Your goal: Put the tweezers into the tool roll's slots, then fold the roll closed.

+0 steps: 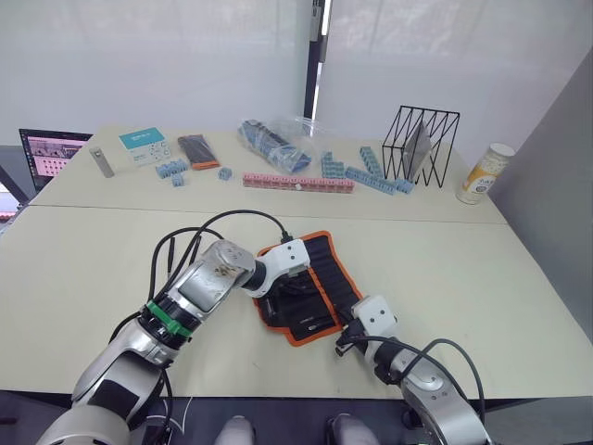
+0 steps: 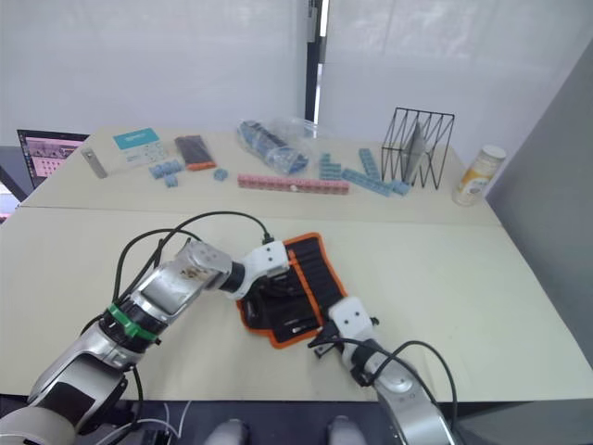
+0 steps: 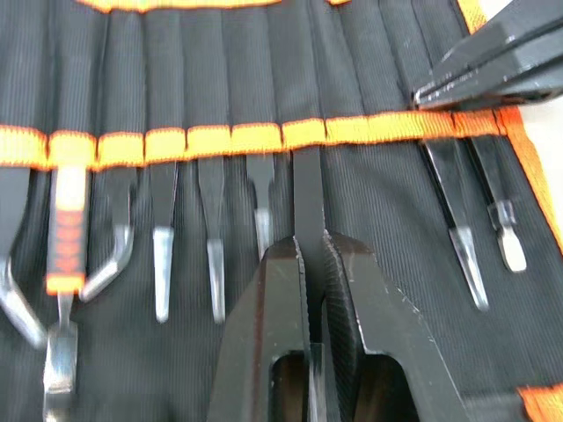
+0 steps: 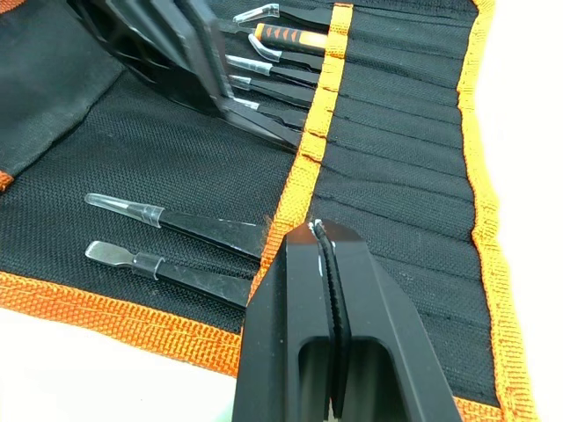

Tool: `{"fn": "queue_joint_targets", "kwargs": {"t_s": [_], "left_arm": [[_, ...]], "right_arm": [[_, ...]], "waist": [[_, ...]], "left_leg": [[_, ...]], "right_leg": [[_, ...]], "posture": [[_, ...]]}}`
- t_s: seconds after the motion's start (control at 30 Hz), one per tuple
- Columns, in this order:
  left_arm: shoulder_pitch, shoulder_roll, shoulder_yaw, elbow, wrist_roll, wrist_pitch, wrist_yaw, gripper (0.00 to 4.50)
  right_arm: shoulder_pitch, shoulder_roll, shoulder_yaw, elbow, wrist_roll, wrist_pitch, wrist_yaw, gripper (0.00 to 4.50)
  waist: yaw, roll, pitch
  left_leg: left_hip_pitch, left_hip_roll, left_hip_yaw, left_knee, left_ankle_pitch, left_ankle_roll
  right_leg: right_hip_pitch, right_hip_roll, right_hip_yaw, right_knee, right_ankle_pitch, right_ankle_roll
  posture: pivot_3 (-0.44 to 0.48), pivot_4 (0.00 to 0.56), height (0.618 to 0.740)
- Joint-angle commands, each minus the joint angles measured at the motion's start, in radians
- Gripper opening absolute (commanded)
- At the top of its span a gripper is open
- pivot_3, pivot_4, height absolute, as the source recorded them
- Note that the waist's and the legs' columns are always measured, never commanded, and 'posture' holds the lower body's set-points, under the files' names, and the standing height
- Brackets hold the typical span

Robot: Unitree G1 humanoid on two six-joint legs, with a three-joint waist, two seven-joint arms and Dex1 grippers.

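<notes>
Between left gripper (image 3: 314, 264) fingers — one tweezer (image 3: 308, 189), tucked under tool roll (image 3: 352, 229) stripe

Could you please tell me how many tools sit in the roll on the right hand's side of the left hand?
2: a pointed one and a flat-tipped one, side by side in neighbouring slots beside the tool roll's orange end edge; none seems hidden there.

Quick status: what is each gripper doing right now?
Left gripper: shut on a tweezer that sits in a slot of the tool roll.
Right gripper: shut, pressing on the roll at the orange stripe's edge.
</notes>
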Motion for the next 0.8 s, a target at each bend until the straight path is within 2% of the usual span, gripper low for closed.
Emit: {"fn": "queue_joint_targets", "kwargs": {"t_s": [0.03,0.33,0.6,0.67,0.7,0.8], "left_arm": [[-0.04,-0.062,-0.027,0.044,0.038,-0.022,0.015,0.03],[-0.075,-0.205,-0.047,0.233,0.131,-0.112,0.064,0.03],[-0.058,-0.205,-0.025,0.252,0.166,-0.146,0.049,0.03],[-0.06,-0.196,-0.011,0.235,0.162,-0.14,0.045,0.88],[-0.061,-0.188,-0.004,0.223,0.159,-0.136,0.039,1.06],[-0.059,-0.121,0.053,0.109,0.127,-0.097,0.006,2.09]], "right_arm": [[0.079,-0.017,0.068,0.146,-0.025,0.106,0.024,0.0],[0.084,-0.014,0.08,0.131,-0.032,0.115,0.023,0.0],[0.096,-0.013,0.082,0.11,-0.037,0.128,0.029,0.0],[0.097,-0.014,0.082,0.11,-0.038,0.127,0.031,0.0],[0.096,-0.014,0.083,0.11,-0.038,0.128,0.031,0.0],[0.093,-0.016,0.081,0.114,-0.039,0.128,0.033,0.0]], "waist": [[0.0,-0.001,-0.001],[0.01,-0.003,-0.004],[0.014,-0.001,-0.005],[0.012,-0.001,-0.005],[0.01,0.0,-0.004],[0.002,0.001,-0.003]], "left_leg": [[0.0,0.0,0.0,0.0,0.0,0.0],[0.001,-0.001,0.0,0.004,0.0,0.0],[0.003,-0.001,-0.001,0.014,-0.007,-0.008],[0.003,-0.001,-0.002,0.014,-0.007,-0.008],[0.003,-0.001,-0.002,0.014,-0.007,-0.008],[0.002,-0.001,-0.002,0.013,-0.007,-0.007]], "right_leg": [[0.0,0.0,0.0,0.0,0.0,0.0],[0.004,0.0,0.0,0.0,0.0,0.001],[0.007,-0.001,0.0,-0.003,-0.001,0.001],[0.009,-0.001,0.0,-0.003,-0.001,0.001],[0.01,-0.001,0.0,-0.003,-0.001,0.001],[0.01,-0.001,0.0,-0.002,-0.001,0.001]], "posture": [[0.0,0.15,0.737],[0.0,0.15,0.737],[0.0,0.15,0.737],[0.0,0.15,0.737],[0.0,0.15,0.737],[0.0,0.15,0.737]]}}
